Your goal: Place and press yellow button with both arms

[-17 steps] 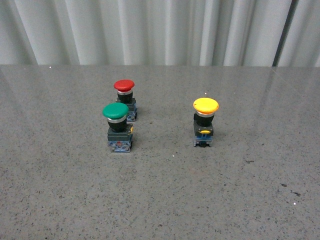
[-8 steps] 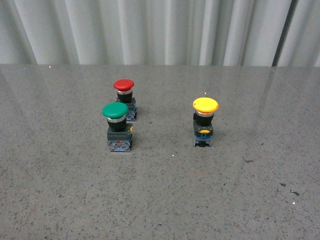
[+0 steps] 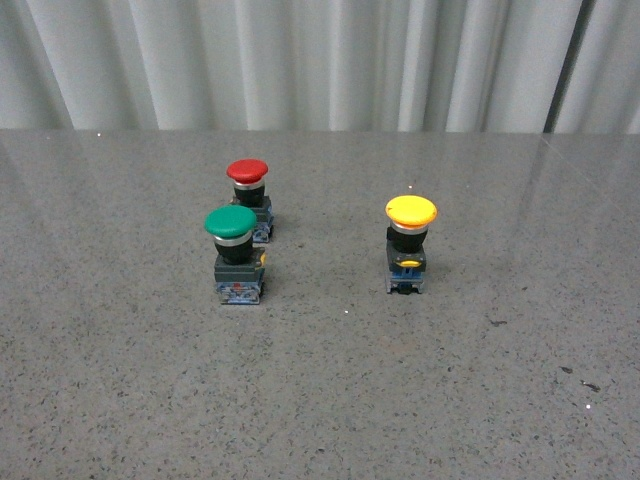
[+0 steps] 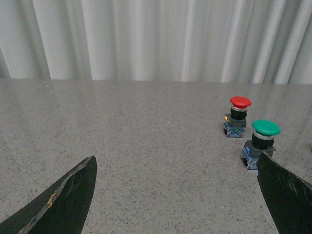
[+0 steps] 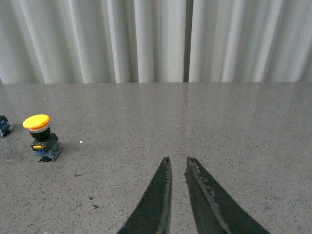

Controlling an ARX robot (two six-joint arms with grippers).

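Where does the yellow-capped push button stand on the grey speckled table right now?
In the front view, the yellow-capped push button stands upright, alone, right of centre on the grey speckled table, well apart from the green-capped button to its left.

left gripper (image 4: 175, 195): matte black tapering blades, scuffed pale edges | right gripper (image 5: 178, 163): black pointed blades, toothed inner edge

Yellow button (image 3: 410, 245): mushroom cap yellow, silver collar under it, black body with small yellow tab on front, blue-grey base. Upright on grey speckled table, cap up, untouched. Right of centre in front view, well apart from anything else. In right wrist view (image 5: 42, 137) same pose, standing free on tabletop. Not visible in left wrist view.
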